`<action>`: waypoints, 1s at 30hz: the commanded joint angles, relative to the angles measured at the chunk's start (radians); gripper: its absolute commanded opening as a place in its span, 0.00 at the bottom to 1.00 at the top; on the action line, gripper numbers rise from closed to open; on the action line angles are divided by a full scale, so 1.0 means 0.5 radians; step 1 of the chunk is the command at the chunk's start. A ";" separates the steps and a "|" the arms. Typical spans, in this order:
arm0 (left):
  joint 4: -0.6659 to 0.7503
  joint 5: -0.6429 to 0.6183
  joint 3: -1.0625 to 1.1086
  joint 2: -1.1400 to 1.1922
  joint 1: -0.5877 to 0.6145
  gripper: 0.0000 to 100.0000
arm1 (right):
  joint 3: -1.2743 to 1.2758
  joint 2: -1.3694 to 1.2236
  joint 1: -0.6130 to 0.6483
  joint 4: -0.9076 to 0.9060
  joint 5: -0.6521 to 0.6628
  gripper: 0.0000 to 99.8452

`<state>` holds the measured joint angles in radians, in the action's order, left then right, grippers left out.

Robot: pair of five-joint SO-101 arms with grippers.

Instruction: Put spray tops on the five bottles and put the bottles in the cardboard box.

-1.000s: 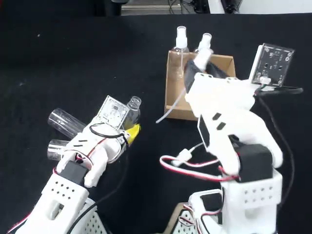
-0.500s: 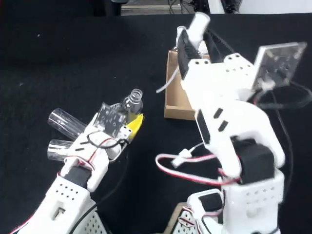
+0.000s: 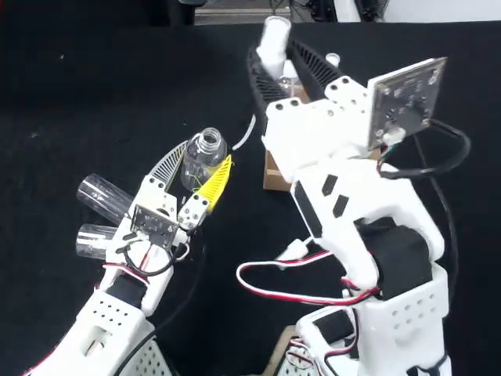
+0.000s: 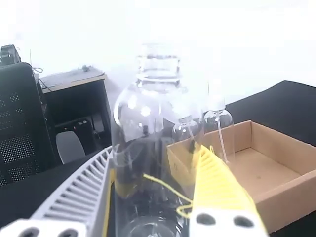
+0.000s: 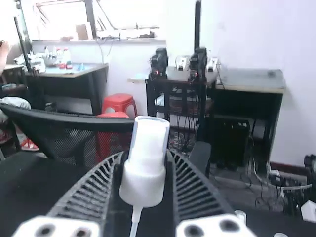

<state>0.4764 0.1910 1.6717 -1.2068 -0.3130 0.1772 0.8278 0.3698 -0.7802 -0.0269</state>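
High view: black tabletop under cardboard box; beyond, white wall, cables.

Bright window, red stool, perhaps a mesh chair

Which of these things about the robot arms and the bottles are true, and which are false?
1. The left gripper holds an open bottle. True.
2. The right gripper is empty. False: it holds a spray top.
3. The cardboard box has nothing in it. False: two capped bottles stand in it.
4. Two bare bottles lie on their sides on the table. True.
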 commanded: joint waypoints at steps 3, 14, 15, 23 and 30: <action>0.037 -0.015 0.057 -0.037 -0.020 0.03 | -0.219 -0.008 0.046 0.298 0.021 0.01; 0.037 -0.003 0.057 -0.037 -0.017 0.03 | -0.054 -0.008 0.245 0.405 0.037 0.01; 0.037 -0.006 0.057 -0.037 -0.017 0.03 | -0.032 -0.008 0.245 0.399 0.037 0.01; 0.037 -0.003 0.057 -0.037 -0.017 0.03 | 0.094 0.005 0.239 0.390 0.132 0.01; 0.037 -0.003 0.057 -0.037 -0.017 0.03 | 0.238 0.008 0.239 0.393 0.245 0.01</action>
<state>0.4795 0.1910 1.6717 -1.2068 -0.3115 0.3015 0.8278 0.4833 -0.6068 0.0836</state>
